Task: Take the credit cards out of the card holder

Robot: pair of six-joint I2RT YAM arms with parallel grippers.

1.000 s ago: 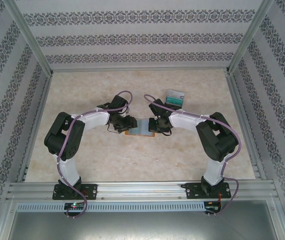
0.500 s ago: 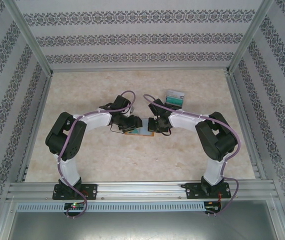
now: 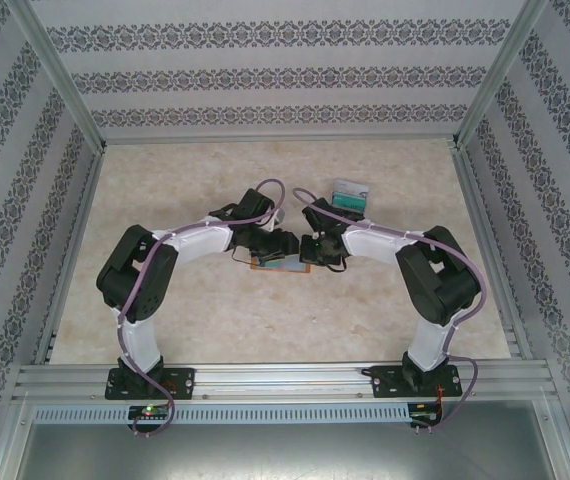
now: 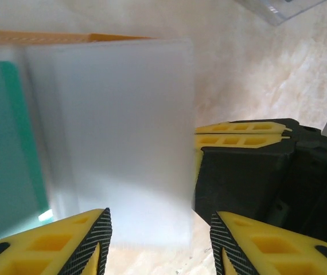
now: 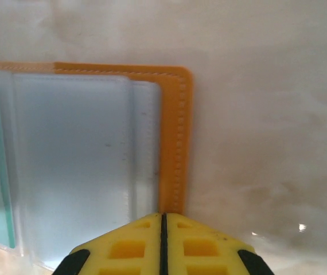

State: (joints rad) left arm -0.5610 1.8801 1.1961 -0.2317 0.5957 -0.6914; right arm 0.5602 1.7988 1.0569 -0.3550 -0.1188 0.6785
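**Card holder** (image 3: pixel 278 263) is lying open on the desk (image 3: pixel 365 320), between both end effectors. The right end effector (image 5: pixel 162 220), clenched, appears to be pinning the holder's orange edge. The left end effector (image 4: pixel 159 232), released, is hovering over the holder's pale sleeves, where a teal card (image 4: pixel 6 143) is showing. Keeping the holder pinned while pinching one card edge should be limiting sliding.

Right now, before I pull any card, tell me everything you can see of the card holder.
The card holder lies open and flat on the marbled table. Its cover looks like orange leather with a stitched border and a rounded corner. Inside are frosted clear sleeves, one showing a teal card. The shut right pincer sits at its orange edge; the open left pincer frames a sleeve's corner.
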